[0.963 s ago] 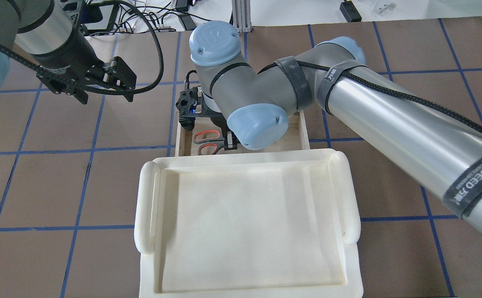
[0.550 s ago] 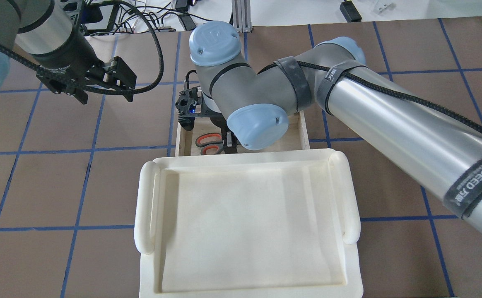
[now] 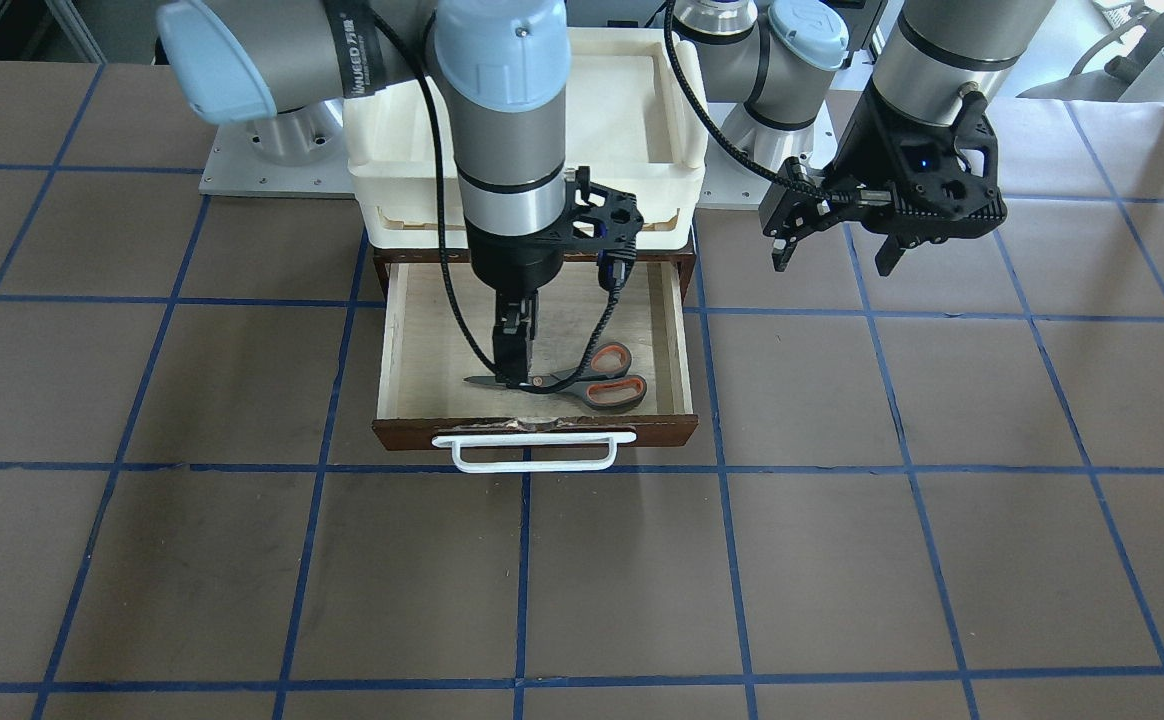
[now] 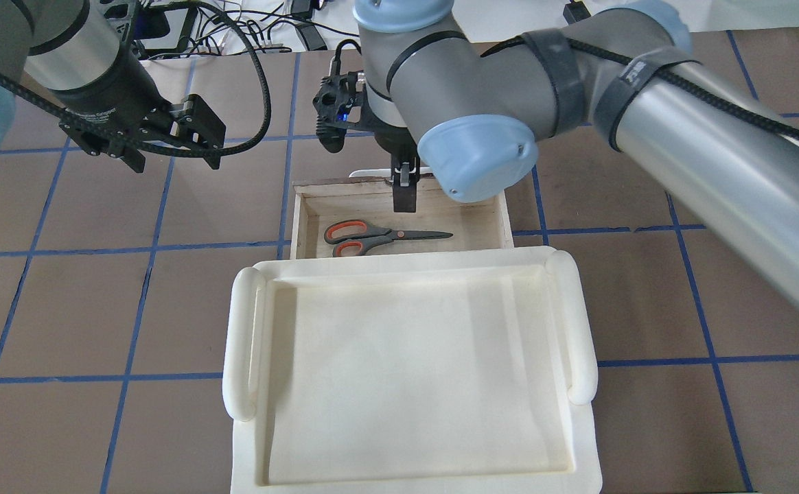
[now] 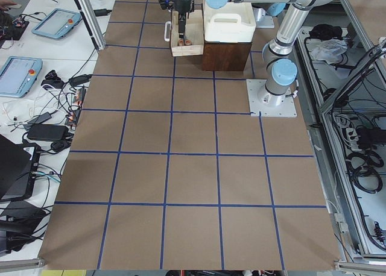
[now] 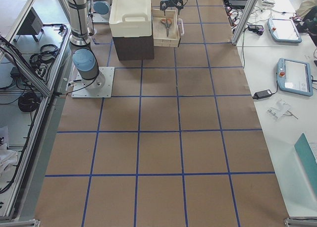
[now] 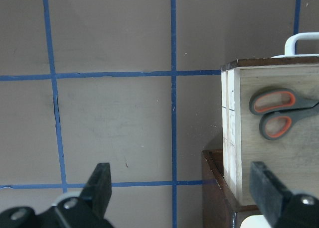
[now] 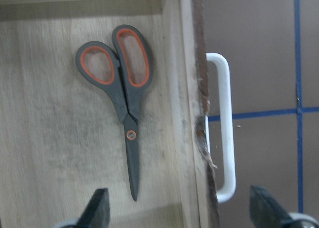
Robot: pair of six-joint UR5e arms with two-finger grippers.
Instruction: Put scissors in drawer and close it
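The scissors (image 4: 379, 237) lie flat in the open drawer (image 4: 300, 219), handles toward my left side, and nothing holds them. They also show in the front view (image 3: 582, 383) and the right wrist view (image 8: 122, 93). My right gripper (image 4: 405, 195) is open and empty above the drawer's front part. In its wrist view its fingers stand on either side of the dark front board and the white handle (image 8: 224, 128). My left gripper (image 4: 178, 161) is open and empty above the table, left of the drawer. Its wrist view shows the scissors' loops (image 7: 274, 111).
A cream-white plastic tray (image 4: 241, 343) sits on top of the dark cabinet (image 3: 378, 262) behind the open drawer. The brown table with blue grid lines (image 3: 642, 580) lies in front of the drawer's handle (image 3: 532, 455).
My right gripper has let go of the scissors and has risen and moved out toward the drawer's front. The scissors now lie in the drawer with their blades showing. The left arm has not moved.
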